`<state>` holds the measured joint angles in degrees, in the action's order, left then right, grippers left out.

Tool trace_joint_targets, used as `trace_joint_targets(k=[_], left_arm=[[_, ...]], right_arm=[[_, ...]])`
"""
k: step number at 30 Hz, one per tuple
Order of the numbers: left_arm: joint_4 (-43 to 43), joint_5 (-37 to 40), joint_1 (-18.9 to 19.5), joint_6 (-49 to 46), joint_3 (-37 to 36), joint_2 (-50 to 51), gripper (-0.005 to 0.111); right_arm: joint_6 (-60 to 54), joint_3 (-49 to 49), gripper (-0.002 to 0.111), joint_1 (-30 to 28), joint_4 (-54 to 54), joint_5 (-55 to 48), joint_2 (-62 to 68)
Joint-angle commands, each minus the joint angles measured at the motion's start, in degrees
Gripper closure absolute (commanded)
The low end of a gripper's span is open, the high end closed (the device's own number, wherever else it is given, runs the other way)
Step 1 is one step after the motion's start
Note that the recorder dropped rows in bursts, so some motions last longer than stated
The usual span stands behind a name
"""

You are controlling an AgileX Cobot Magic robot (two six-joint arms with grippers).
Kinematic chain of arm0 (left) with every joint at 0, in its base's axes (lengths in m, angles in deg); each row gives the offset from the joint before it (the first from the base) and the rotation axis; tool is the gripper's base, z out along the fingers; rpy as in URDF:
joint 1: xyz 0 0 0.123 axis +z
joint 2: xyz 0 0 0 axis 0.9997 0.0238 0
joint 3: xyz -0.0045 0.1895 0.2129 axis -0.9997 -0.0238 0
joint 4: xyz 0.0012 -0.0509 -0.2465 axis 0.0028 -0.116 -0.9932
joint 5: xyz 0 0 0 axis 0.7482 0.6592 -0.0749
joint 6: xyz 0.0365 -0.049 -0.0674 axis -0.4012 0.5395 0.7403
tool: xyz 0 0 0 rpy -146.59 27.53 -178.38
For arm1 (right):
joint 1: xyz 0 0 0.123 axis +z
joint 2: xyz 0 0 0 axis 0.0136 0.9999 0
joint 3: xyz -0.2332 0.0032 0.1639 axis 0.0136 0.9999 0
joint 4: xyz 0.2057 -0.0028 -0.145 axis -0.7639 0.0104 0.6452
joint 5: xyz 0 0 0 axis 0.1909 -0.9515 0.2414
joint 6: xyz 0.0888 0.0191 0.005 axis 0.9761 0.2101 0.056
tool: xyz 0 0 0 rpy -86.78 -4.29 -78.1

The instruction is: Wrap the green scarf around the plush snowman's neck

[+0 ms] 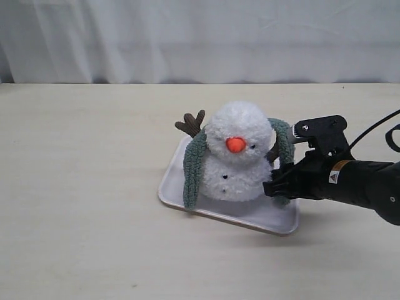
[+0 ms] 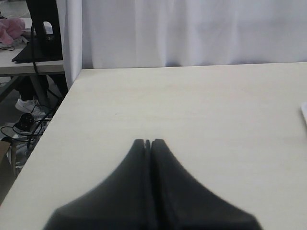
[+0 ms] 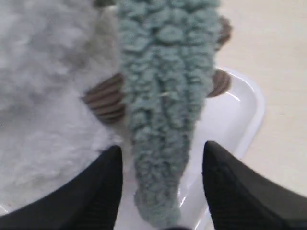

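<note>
The plush snowman (image 1: 234, 156) sits upright on a white tray (image 1: 275, 219), orange nose toward the camera. The green scarf (image 1: 194, 172) is draped behind its neck, one end hanging down each side of the body. My right gripper (image 1: 278, 187) is at the scarf's right-hand end, low by the tray. In the right wrist view that scarf end (image 3: 163, 120) hangs between the fingers of my right gripper (image 3: 163, 153), which is open, with a gap on each side. The snowman's body (image 3: 48, 96) and a brown twig arm (image 3: 105, 100) lie beside it. My left gripper (image 2: 147, 142) is shut and holds nothing.
The tray rim (image 3: 240, 110) runs just beyond the right fingers. A white curtain (image 1: 200, 37) hangs behind the beige table (image 1: 81, 187). The left wrist view shows the table's edge (image 2: 53, 120) with cables and clutter on the floor beyond it.
</note>
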<state>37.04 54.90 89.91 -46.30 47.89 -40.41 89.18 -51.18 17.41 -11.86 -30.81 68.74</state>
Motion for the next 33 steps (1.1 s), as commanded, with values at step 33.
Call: trace_joint_targets(k=[33], left_arm=[[0.12, -0.39, 0.1, 0.38, -0.09, -0.12, 0.107]], right_arm=[[-1.62, 0.03, 0.104, 10.8, 2.88, -16.01, -13.42]])
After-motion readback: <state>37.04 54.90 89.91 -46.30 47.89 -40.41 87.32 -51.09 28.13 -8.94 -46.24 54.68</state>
